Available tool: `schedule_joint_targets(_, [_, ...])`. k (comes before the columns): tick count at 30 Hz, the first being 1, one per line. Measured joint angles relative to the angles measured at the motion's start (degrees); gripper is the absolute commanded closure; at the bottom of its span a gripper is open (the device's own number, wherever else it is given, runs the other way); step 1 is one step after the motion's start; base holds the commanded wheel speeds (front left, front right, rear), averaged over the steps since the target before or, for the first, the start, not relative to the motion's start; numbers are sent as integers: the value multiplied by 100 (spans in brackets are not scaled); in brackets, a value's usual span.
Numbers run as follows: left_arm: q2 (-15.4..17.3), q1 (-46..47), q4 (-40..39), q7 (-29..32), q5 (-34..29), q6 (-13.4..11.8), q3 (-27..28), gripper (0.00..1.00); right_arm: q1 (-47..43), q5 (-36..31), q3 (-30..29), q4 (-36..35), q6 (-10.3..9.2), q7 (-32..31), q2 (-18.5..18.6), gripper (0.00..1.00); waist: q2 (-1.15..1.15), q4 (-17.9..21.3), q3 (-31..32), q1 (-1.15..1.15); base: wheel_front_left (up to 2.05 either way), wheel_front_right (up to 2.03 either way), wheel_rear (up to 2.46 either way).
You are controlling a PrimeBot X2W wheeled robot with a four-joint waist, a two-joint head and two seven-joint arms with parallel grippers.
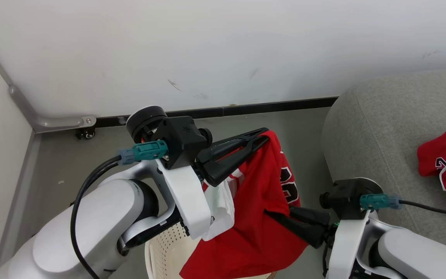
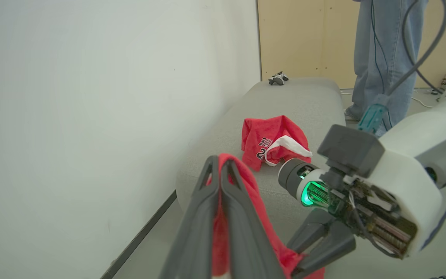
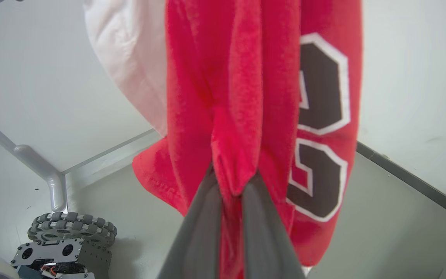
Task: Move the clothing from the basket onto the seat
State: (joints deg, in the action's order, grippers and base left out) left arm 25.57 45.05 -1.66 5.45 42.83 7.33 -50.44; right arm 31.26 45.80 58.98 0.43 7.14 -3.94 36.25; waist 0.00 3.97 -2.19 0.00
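Note:
A red jersey (image 1: 259, 228) with dark white-edged numbers hangs in the air between both grippers, above the cream basket (image 1: 161, 248). My left gripper (image 1: 259, 140) is shut on its top edge, and from the left wrist the red cloth (image 2: 246, 182) shows pinched between the fingers (image 2: 203, 201). Lower down, my right gripper (image 1: 275, 214) is shut on a fold of the same jersey (image 3: 246, 97), whose white lining (image 3: 130, 58) shows at the upper left. A second red jersey (image 1: 445, 155) (image 2: 273, 141) lies crumpled on the grey seat (image 1: 378, 124) (image 2: 304, 97).
A white wall with a dark baseboard (image 1: 269, 106) runs behind the floor strip between basket and seat. A game controller (image 2: 278, 78) lies at the seat's far end. A person's legs in jeans (image 2: 378, 58) stand beside the seat. The robot's wheel (image 3: 72, 229) is on the floor.

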Motion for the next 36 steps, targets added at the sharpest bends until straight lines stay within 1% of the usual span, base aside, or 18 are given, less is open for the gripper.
schedule_joint_targets(7, [-1,-14,252,-109,68,0,3,100,83,14,113,120,0,265,12,100,0,49,-31,0,0,0,0])
schedule_joint_targets(11, [0,-81,443,-202,156,0,3,100,83,77,71,181,0,479,96,100,0,111,-52,0,0,0,0])
schedule_joint_targets(20, [-35,-387,829,-474,293,0,25,100,81,332,-328,336,0,955,313,100,0,295,-104,0,0,0,0])
schedule_joint_targets(27, [-155,-521,962,-757,320,0,1,100,82,592,-660,433,0,1277,333,100,0,453,-154,0,0,0,0])
schedule_joint_targets(35, [-285,-691,1054,-960,352,0,-83,100,179,726,-756,480,0,1410,386,100,0,499,-195,0,0,0,0])
schedule_joint_targets(36, [-292,-696,1066,-962,352,0,-101,98,184,731,-769,489,0,1411,397,100,0,493,-198,0,0,0,0])
